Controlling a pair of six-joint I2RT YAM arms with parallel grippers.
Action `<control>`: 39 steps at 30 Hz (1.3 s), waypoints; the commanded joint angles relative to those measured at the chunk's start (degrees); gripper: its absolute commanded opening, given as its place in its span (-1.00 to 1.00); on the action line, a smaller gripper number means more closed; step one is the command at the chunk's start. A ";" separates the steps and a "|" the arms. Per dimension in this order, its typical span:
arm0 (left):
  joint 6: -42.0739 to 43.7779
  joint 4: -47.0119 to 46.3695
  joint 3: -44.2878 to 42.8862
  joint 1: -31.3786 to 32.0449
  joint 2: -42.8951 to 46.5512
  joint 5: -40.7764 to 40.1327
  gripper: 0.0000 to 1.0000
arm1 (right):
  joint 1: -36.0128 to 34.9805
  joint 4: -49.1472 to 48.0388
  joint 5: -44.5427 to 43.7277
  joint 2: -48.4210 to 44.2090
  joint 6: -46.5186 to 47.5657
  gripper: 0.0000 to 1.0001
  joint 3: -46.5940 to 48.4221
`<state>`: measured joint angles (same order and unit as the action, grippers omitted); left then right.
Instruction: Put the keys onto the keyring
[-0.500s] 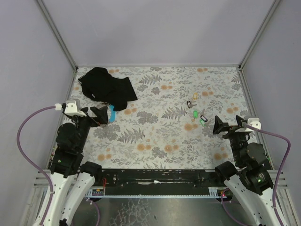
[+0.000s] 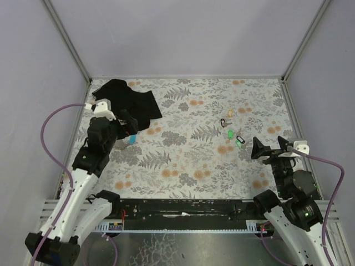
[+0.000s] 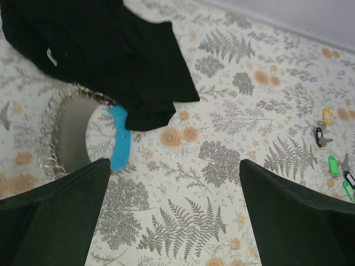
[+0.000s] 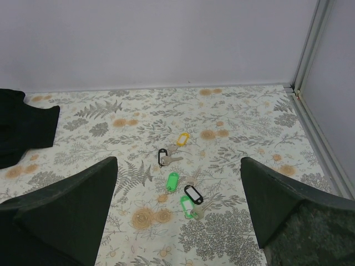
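The keys [image 4: 186, 183] lie scattered on the floral table right of centre, with green, black and yellow tags; they also show as small specks [image 2: 232, 133] from above and at the right edge of the left wrist view [image 3: 333, 166]. The keyring [image 3: 120, 145] is a light-blue band with a large grey metal ring [image 3: 69, 133], its top end tucked under the black cloth [image 3: 111, 50]. My left gripper [image 2: 125, 125] hovers open well above the keyring [image 2: 132, 139]. My right gripper [image 2: 270, 146] is open, right of the keys and pointing at them, with nothing between its fingers.
The black cloth [image 2: 125, 100] is bunched at the far left of the table. Grey walls and metal posts close in the back and both sides. Patterned tabletop [image 2: 188, 160] stretches between the two grippers.
My left arm has come down and reached farther back, so its gripper now sits over the edge of the black cloth and the keyring. The right arm has hardly moved.
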<state>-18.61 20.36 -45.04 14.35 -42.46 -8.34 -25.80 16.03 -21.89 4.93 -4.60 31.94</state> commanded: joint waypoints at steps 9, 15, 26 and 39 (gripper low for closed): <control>-13.59 -4.80 0.36 -1.37 -19.55 -2.72 1.00 | 0.41 -2.31 2.61 -4.40 -0.48 0.98 -0.67; -18.45 -16.56 5.70 -7.03 -29.47 2.33 1.00 | 0.43 -1.89 3.48 -4.93 -0.41 0.98 -0.85; -18.01 -27.33 5.00 -9.91 -44.12 5.31 1.00 | 0.46 -1.29 3.73 -4.93 -0.10 0.98 -1.06; -20.82 -29.57 7.47 -9.57 -51.37 14.46 0.94 | 0.47 -1.47 3.53 -4.93 0.12 0.98 -1.25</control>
<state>-36.93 -8.29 -40.12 4.75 -91.11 0.03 -25.80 16.08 -18.79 0.62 -4.60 30.50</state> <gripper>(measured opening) 0.990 0.987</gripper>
